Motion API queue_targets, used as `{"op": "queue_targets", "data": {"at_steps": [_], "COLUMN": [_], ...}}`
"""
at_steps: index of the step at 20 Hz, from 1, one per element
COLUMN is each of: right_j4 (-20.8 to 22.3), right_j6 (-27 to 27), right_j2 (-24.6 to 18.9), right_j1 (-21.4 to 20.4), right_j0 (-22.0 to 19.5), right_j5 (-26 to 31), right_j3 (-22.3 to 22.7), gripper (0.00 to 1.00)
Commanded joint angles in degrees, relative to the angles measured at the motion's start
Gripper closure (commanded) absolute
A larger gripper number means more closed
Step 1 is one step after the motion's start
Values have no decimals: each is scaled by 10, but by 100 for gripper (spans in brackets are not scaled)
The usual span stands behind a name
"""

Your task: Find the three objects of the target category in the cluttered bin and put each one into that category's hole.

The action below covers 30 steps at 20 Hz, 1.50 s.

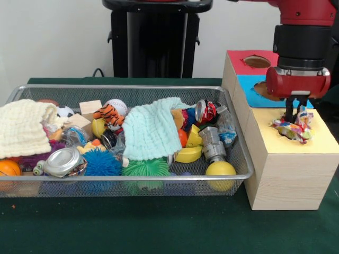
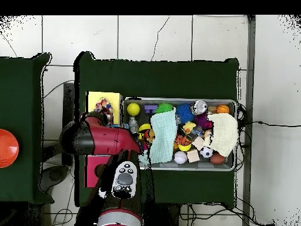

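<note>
Front view | speckled piece crumpled, multicolour, at hole | end effector grip unclear

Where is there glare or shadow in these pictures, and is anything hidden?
Front view: bright glints on the silver tin lid in the bin; the arm's red wrist hides part of the blue-topped box. Overhead view: the arm hides the blue box.

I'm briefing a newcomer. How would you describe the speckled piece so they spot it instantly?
Find the three wood boxes right of the wire bin. On the nearest, yellow-topped box, under the claw, lies the speckled piece at its hole: limp, crumpled, multicoloured, unlike anything beside it.
</note>
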<state>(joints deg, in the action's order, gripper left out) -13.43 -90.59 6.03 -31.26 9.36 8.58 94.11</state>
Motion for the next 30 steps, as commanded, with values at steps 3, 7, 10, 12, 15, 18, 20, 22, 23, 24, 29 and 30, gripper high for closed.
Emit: {"op": "queue_targets", "data": {"at_steps": [3, 7, 10, 12, 15, 18, 20, 22, 23, 24, 29, 30], "right_j4": [-7, -12, -10, -9, -5, -4, -5, -5, -7, -12, -41, -48], "right_j6": [-114, -115, -121, -122, -123, -121, -120, -119, -118, -115, -108, -107], "right_j2": [-58, -47, -50, -50, -59, -59, -60, -62, -62, -59, -45, -35], "right_j1": [43, 63, 76, 80, 95, 106, 110, 113, 116, 119, 164, 171], "right_j0": [-27, -21, -22, -23, -31, -32, -33, -34, -33, -31, -21, -15], "right_j5": [-27, -26, -45, -52, -72, -85, -90, -96, -96, -91, -46, -32], "right_j3": [3, -10, -3, -3, -1, -5, -6, -6, -10, -19, -77, -88], "gripper": [100, 100, 100, 100, 100, 100, 100, 100, 100, 100, 100, 100]}}
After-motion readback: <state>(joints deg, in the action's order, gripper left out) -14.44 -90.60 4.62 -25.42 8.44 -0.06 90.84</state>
